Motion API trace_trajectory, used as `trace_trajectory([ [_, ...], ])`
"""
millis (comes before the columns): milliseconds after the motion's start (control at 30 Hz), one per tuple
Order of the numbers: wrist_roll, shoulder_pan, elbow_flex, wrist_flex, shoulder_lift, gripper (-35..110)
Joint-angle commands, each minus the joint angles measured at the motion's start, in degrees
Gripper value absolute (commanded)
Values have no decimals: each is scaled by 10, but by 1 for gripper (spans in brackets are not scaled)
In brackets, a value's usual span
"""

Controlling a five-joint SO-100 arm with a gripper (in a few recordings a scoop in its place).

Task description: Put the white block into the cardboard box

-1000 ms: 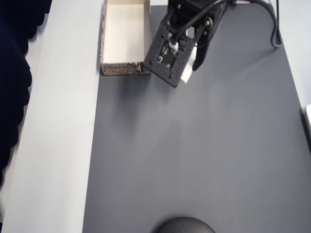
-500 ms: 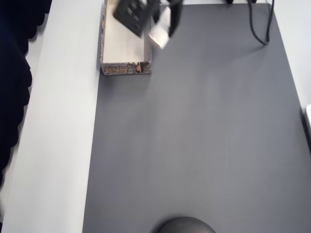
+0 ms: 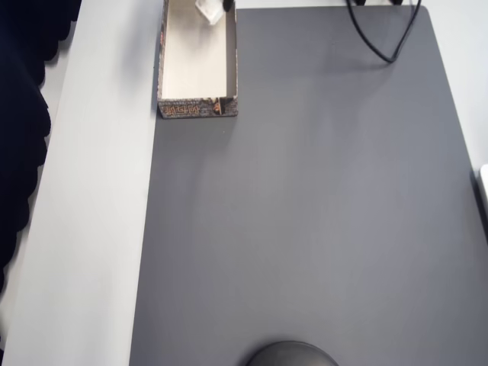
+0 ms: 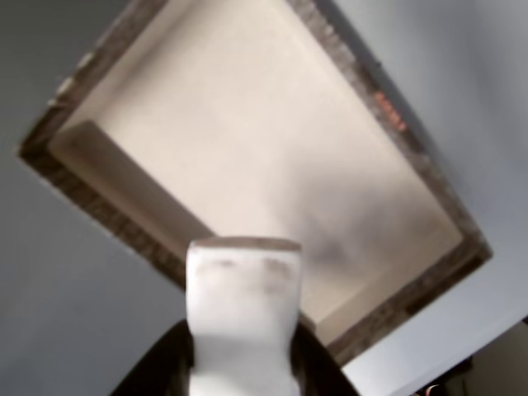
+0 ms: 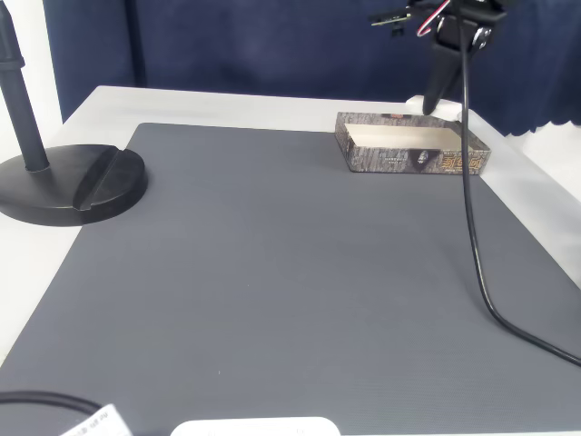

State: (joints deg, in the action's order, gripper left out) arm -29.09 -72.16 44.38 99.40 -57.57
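Observation:
The cardboard box [image 3: 197, 109] stands at the top left of the grey mat in the overhead view, its cream inside open upward. In the wrist view the box [image 4: 247, 140] lies right below me. The white block [image 4: 243, 322] sits upright between my two dark fingers, and my gripper [image 4: 243, 355] is shut on it. From overhead the white block [image 3: 207, 11] hangs over the far end of the box, beside a dark fingertip [image 3: 227, 4] at the picture's top edge. In the fixed view my gripper [image 5: 434, 98] points down over the box [image 5: 413, 156] near its back wall.
A black round stand base [image 5: 73, 182] sits at the mat's left in the fixed view and shows at the bottom edge [image 3: 290, 354] from overhead. A black cable [image 5: 472, 227] hangs from the arm across the mat's right side. A pale table strip [image 3: 99, 229] borders the mat.
My gripper, with the white block in it, has moved from beside the box's near right corner to above the box's far end, mostly leaving the overhead view at the top.

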Motion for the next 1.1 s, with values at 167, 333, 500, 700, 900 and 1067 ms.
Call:
trace_trajectory([
  [167,-46,-11,-129,-1,64,-2],
  [333,-56,-7,-171,0,104,-2],
  [500,-54,-4,-179,0,112,-2],
  [700,-75,-1,-177,0,112,-2],
  [900,-228,2,-183,-4,114,-2],
  [1067,-373,2,-182,-10,115,-2],
])
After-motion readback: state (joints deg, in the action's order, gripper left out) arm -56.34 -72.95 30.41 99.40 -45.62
